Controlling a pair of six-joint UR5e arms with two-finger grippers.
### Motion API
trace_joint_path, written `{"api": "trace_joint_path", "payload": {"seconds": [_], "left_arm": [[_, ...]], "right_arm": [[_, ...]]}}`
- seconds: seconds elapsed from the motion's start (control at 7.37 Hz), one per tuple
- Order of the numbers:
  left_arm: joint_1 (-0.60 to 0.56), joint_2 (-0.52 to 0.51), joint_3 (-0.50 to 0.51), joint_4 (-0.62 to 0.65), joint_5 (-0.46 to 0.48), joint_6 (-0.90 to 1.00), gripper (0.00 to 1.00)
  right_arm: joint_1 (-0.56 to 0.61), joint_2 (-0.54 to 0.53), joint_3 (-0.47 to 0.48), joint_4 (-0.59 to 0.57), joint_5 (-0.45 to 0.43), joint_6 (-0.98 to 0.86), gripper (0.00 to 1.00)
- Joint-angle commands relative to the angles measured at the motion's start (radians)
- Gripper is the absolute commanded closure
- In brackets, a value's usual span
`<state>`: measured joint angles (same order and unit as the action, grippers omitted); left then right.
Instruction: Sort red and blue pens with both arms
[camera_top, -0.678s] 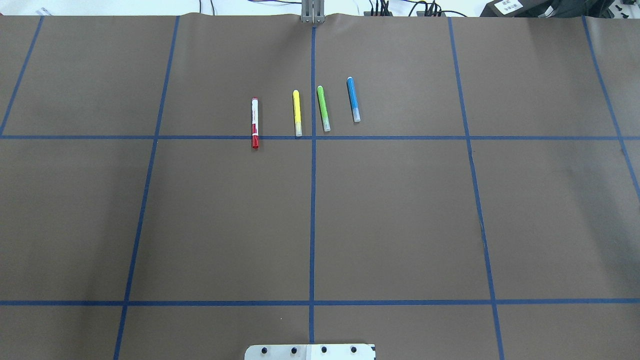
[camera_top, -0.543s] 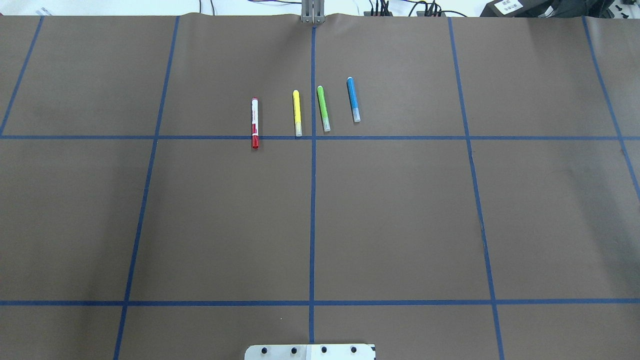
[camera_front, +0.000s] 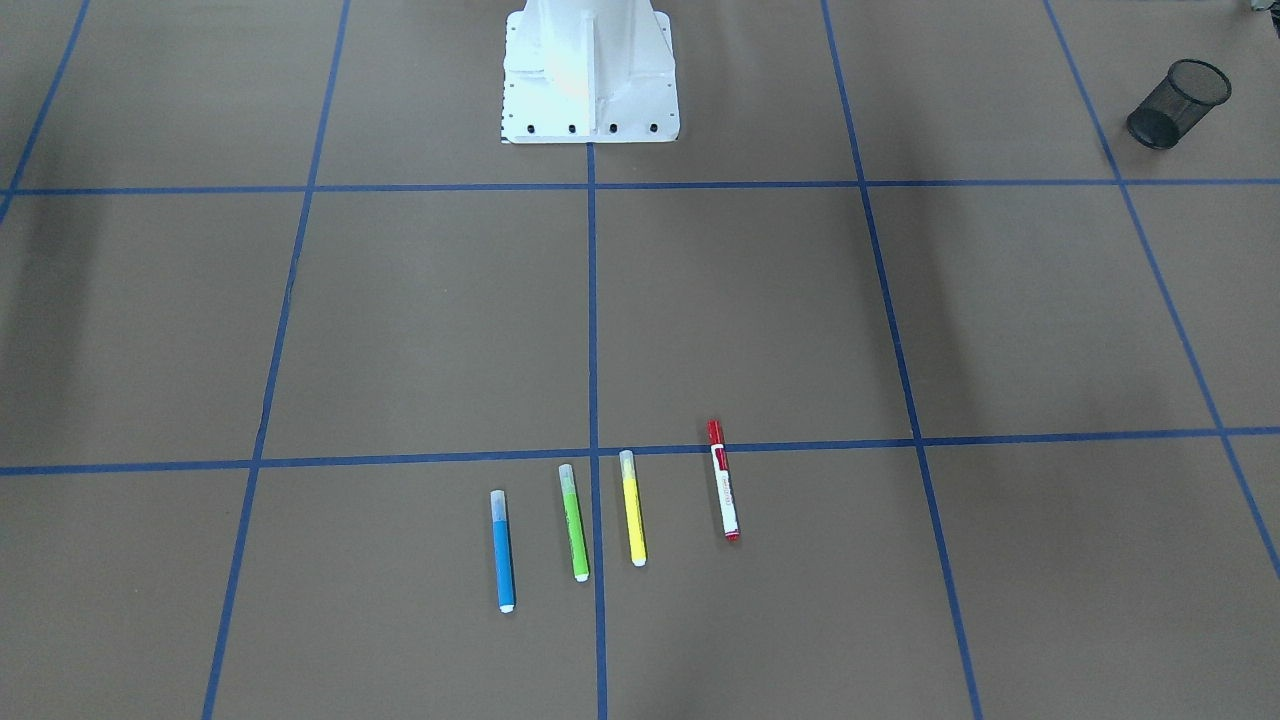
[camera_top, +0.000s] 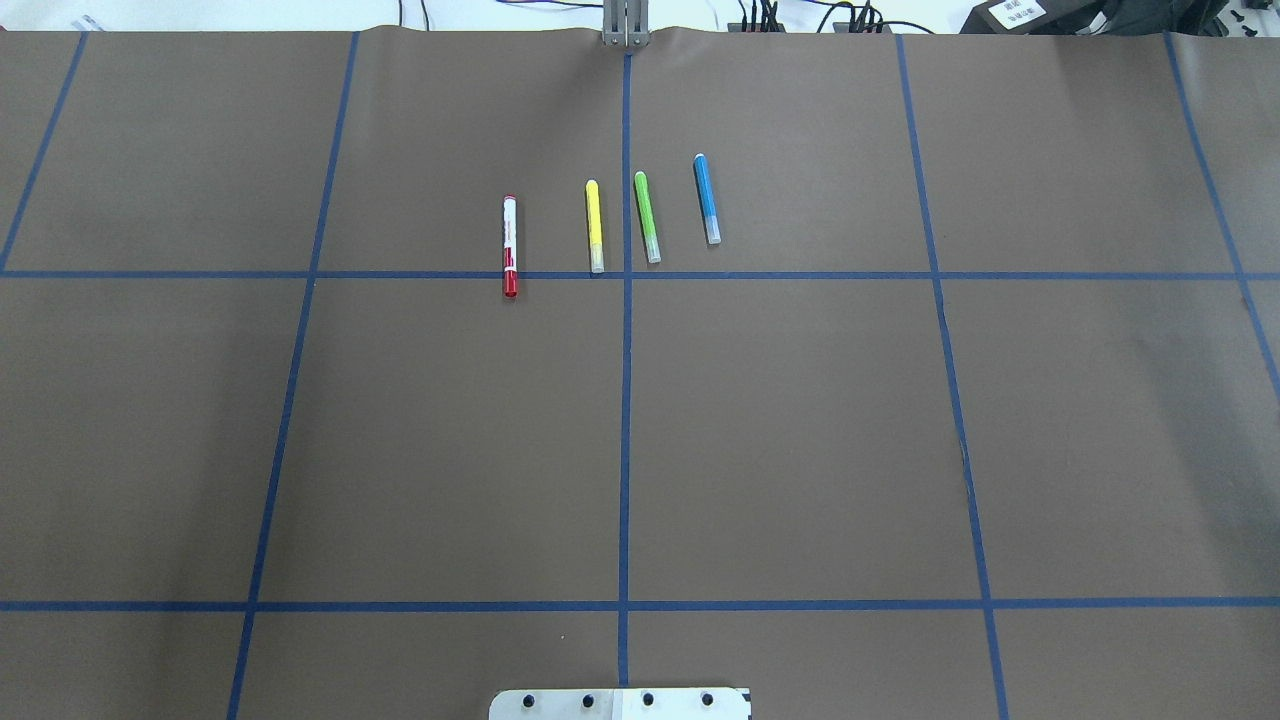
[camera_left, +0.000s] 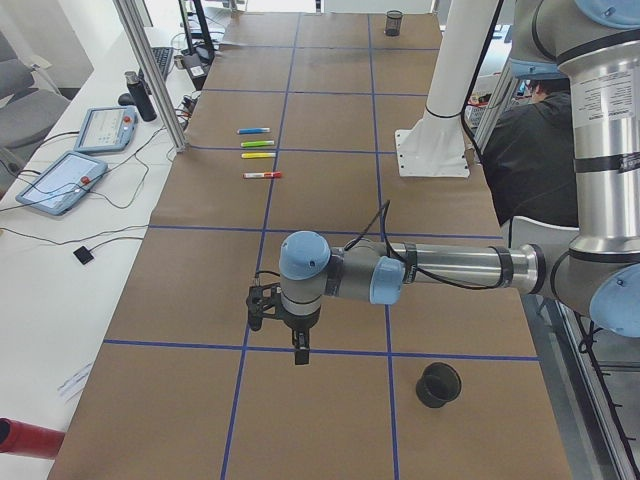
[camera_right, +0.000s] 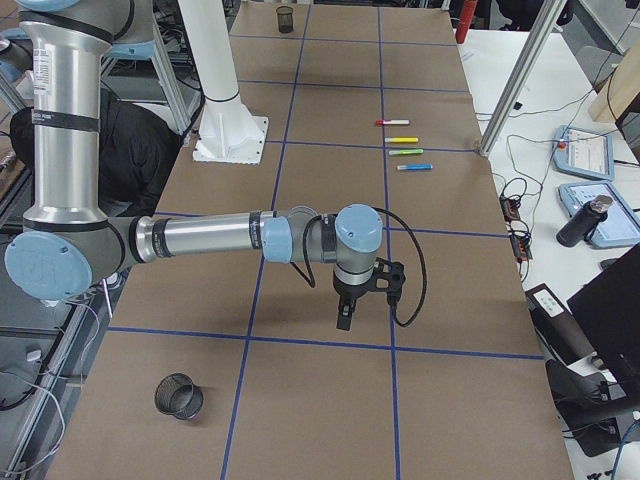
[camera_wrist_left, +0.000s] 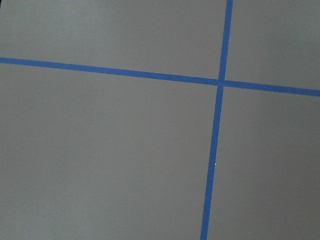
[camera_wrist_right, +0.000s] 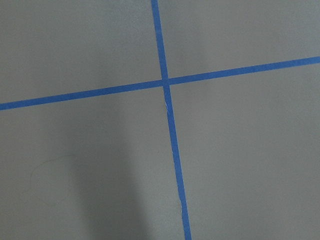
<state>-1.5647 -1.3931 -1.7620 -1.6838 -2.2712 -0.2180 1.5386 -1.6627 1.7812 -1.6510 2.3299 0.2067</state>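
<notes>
The red pen (camera_top: 510, 247), white-barrelled with a red cap, lies across a blue tape line left of the table's centre line. The blue pen (camera_top: 706, 199) lies right of centre, farther from the robot. In the front-facing view the red pen (camera_front: 723, 492) is on the right and the blue pen (camera_front: 503, 550) on the left. My left gripper (camera_left: 300, 350) hangs over the mat far from the pens, seen only in the exterior left view. My right gripper (camera_right: 343, 320) hangs likewise in the exterior right view. I cannot tell whether either is open or shut. Both wrist views show only mat and tape.
A yellow marker (camera_top: 594, 226) and a green marker (camera_top: 647, 217) lie between the two pens. A black mesh cup (camera_front: 1178, 103) stands near my left arm; another mesh cup (camera_right: 179, 396) stands near my right arm. The white pedestal (camera_front: 590, 70) sits at the robot's edge.
</notes>
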Motion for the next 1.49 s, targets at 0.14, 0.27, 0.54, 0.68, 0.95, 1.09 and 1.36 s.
{"api": "trace_joint_path", "payload": {"seconds": [0.14, 0.27, 0.54, 0.68, 0.95, 1.09, 1.36], "left_arm": [[0.000, -0.009, 0.009, -0.007, -0.002, 0.000, 0.00], [0.000, -0.006, 0.010, -0.001, -0.004, -0.004, 0.00], [0.000, -0.004, 0.027, -0.007, -0.002, -0.004, 0.00], [0.000, -0.010, 0.026, -0.011, -0.002, -0.004, 0.00], [0.000, -0.015, 0.009, -0.007, -0.004, -0.003, 0.00], [0.000, -0.018, 0.009, -0.007, -0.004, -0.003, 0.00], [0.005, -0.082, 0.010, 0.006, -0.066, -0.006, 0.00]], "right_arm": [[-0.002, 0.000, -0.005, 0.002, 0.002, 0.000, 0.00], [0.000, 0.000, -0.005, 0.002, 0.002, 0.000, 0.00], [0.000, 0.000, -0.017, 0.002, 0.000, -0.001, 0.00], [-0.002, 0.009, -0.017, 0.000, -0.001, 0.000, 0.00], [-0.027, 0.093, -0.025, -0.015, -0.056, 0.002, 0.00], [-0.034, 0.131, -0.028, -0.021, -0.107, -0.001, 0.00], [-0.058, 0.127, -0.032, -0.001, -0.086, -0.004, 0.00]]}}
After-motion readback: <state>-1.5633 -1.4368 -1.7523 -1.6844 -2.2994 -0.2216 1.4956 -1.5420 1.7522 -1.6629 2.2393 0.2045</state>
